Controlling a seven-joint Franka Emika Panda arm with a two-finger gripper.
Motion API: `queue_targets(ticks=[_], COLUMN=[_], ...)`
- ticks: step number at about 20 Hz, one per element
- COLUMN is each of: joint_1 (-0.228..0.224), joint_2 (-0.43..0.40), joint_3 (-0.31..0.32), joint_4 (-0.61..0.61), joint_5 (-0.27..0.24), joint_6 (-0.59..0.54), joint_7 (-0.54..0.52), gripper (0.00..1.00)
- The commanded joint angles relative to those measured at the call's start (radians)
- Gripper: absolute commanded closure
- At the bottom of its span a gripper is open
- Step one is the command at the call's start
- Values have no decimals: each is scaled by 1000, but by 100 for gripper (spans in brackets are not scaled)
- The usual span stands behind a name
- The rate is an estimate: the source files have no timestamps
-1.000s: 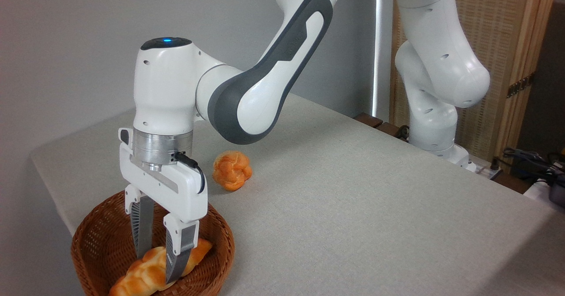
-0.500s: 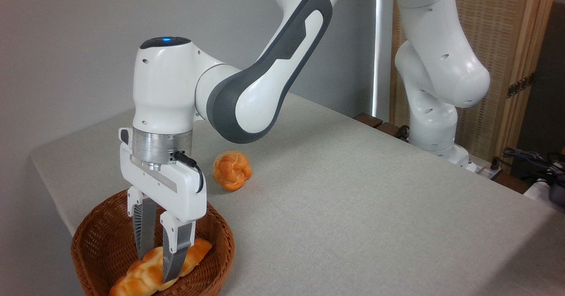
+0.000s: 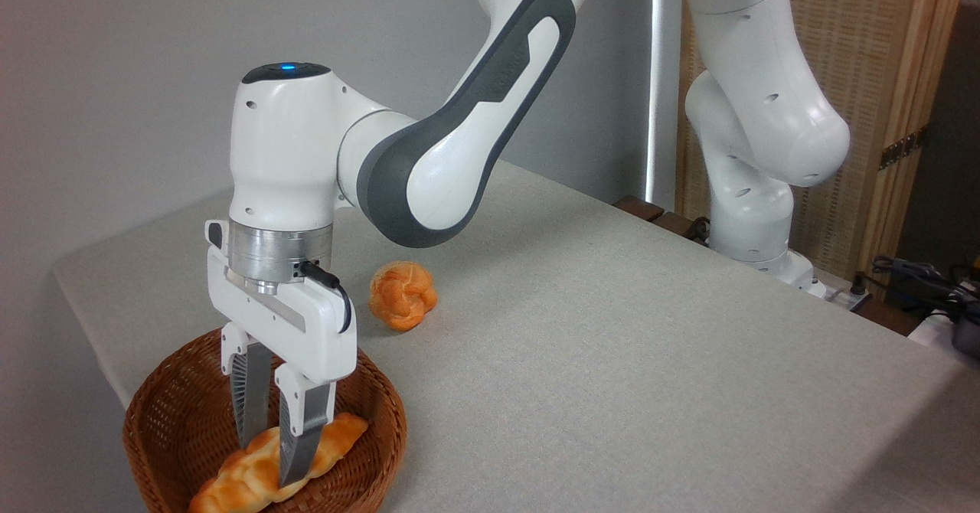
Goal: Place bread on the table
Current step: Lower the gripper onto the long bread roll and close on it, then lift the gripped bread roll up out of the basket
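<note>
The bread [image 3: 230, 478], a long braided golden loaf, lies slanted inside the brown wicker basket [image 3: 387, 410] at the lower left. My gripper [image 3: 269, 461] reaches straight down into the basket, and its two fingers are closing around the middle of the loaf, one on each side. The loaf's ends stick out to the lower left and upper right of the fingers. Whether the loaf still touches the basket floor cannot be told. The table [image 3: 612, 344], covered in light grey-beige cloth, fills the middle and right of the view.
A small round knotted orange bun [image 3: 402, 295] sits on the cloth just behind the basket. The robot's base [image 3: 754, 230] stands at the table's far right edge, with cables [image 3: 919, 276] beyond it. The basket sits near the table's left corner.
The fingers have closed inward from a wider gap but do not yet grip the loaf's middle. The wrist has stayed at the same height; the loaf has barely moved.
</note>
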Motion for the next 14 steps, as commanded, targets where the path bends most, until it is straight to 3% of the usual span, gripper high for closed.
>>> queue_targets(ticks=[1, 8, 14], joint_1=[-3, -3, -7], joint_2=[-9, -58, -136], joint_3=[0, 0, -8], joint_4=[10, 5, -3], joint_5=[12, 3, -5], joint_6=[4, -6, -88], joint_7=[-3, -7, -1], gripper=[42, 43, 42])
